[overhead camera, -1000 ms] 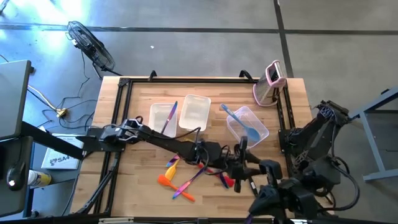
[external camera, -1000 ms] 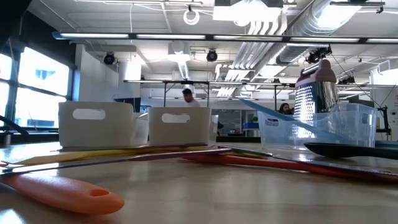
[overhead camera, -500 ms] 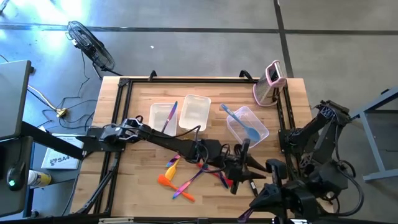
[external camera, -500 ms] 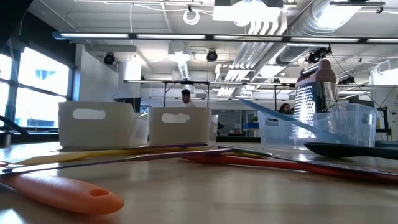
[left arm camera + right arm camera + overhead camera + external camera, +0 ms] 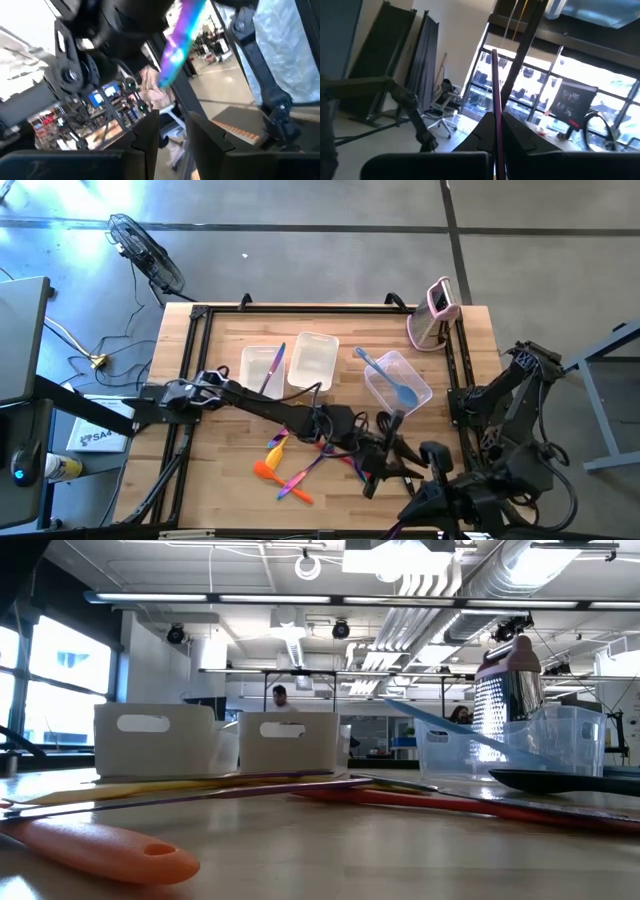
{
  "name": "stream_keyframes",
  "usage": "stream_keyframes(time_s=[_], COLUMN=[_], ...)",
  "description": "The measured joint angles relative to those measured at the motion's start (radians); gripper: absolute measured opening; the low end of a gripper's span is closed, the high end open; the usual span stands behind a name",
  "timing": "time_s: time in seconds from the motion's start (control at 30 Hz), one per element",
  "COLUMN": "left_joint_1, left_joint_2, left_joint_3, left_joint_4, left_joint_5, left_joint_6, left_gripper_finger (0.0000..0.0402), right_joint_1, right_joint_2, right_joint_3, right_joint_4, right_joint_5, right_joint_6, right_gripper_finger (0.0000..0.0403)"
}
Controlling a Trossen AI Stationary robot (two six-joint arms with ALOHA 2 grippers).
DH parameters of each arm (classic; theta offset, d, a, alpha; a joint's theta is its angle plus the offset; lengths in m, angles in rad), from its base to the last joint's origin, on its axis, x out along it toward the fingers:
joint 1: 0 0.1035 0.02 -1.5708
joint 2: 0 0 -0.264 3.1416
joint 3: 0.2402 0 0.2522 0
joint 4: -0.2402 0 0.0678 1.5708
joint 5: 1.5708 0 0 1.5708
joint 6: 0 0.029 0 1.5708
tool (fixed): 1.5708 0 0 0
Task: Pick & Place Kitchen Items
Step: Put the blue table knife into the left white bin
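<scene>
Two grippers tangled beside loose utensil pile (image 5: 285, 465), hard to separate from above. Right gripper (image 5: 496, 120) clamped on thin purple handle (image 5: 494, 80); left gripper (image 5: 172, 127) slightly parted, nothing seen between. Beyond pile: purple spatula (image 5: 273, 368) in upright-set tub (image 5: 250, 375), blue spoon (image 5: 397, 385) in angled tub (image 5: 420, 385).

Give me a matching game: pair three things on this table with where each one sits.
Things:
1. light blue spoon
2. pink-and-white gadget
3. orange spatula

Places:
A. lying flat on the bare wooden table
B. standing upright near the table's back corner
C. inside a clear tub

Pairs: 1-C, 2-B, 3-A.
</scene>
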Motion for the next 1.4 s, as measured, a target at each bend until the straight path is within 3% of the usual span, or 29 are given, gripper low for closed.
stream_keyframes(time_s=[0.53,0.93,1.4], left_joint_1=[-0.006,-0.021,-0.025], left_joint_2=[-0.002,-0.002,-0.002], left_joint_3=[0.0,0.0,0.0], left_joint_4=[0.011,0.019,0.07], left_joint_5=[0.003,0.02,0.015], left_joint_6=[0.0,0.0,0.0], left_gripper_finger=[0.0097,0.0097,0.0097], right_joint_1=[-0.045,-0.05,-0.068], right_joint_2=[0.006,0.007,0.01], right_joint_3=[-0.038,-0.038,-0.037], right_joint_4=[0.01,-0.027,-0.064], right_joint_5=[-0.01,0.073,0.046], right_joint_6=[0.026,0.008,0.061], right_gripper_finger=[0.0005,0.0005,0.0005])
